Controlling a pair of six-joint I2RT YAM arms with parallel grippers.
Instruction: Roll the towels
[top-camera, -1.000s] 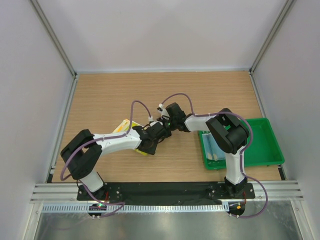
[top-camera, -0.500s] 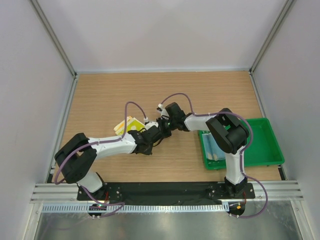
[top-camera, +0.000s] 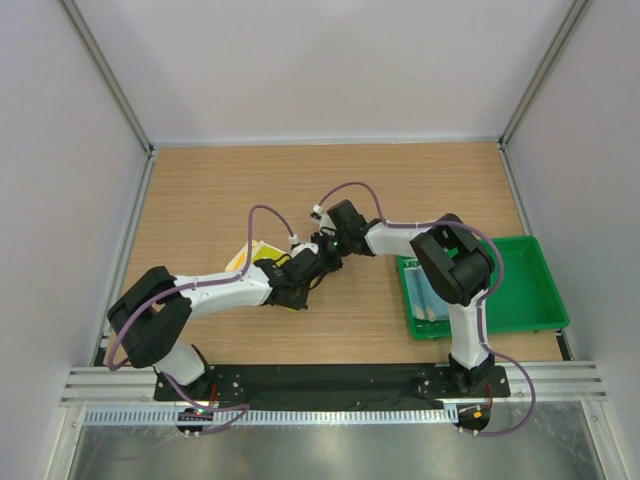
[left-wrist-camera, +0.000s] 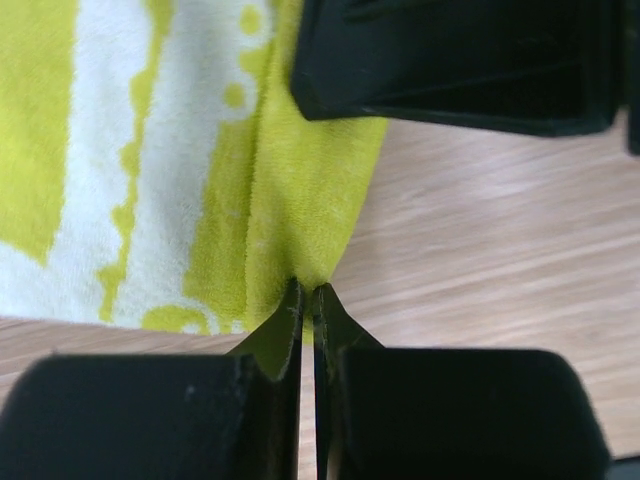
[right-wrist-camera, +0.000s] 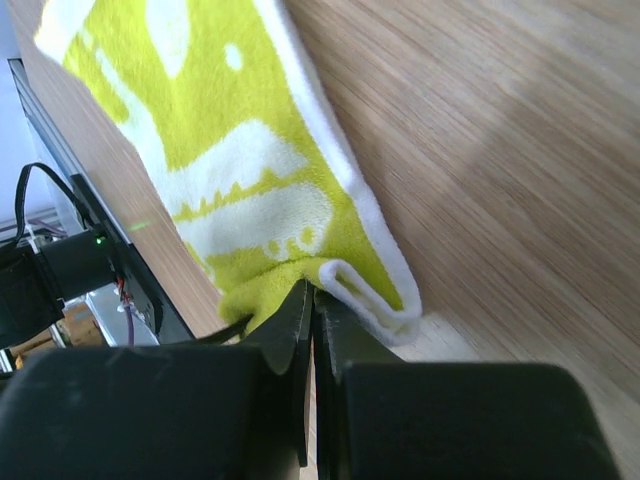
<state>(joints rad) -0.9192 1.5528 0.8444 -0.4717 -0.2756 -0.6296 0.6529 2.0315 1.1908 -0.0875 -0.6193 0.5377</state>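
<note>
The pale yellow towel (top-camera: 256, 253) with lime-green patches lies left of the table's middle, mostly hidden under the arms in the top view. My left gripper (top-camera: 306, 264) is shut on a lime-green fold of this towel (left-wrist-camera: 150, 150), its jaws (left-wrist-camera: 308, 292) pinching the edge. My right gripper (top-camera: 325, 249) faces it, almost touching, and is shut (right-wrist-camera: 316, 296) on the same towel (right-wrist-camera: 230, 170) beside a doubled white hem. The light blue towel (top-camera: 424, 292) rests in the left end of the green tray.
The green plastic tray (top-camera: 525, 285) sits at the table's right edge, close to the right arm's base. Grey walls with metal posts enclose the table on three sides. A black base plate (top-camera: 330, 380) runs along the near edge.
My left gripper has closed onto the towel's fold. My right gripper has kept its grip and shifted slightly left.
</note>
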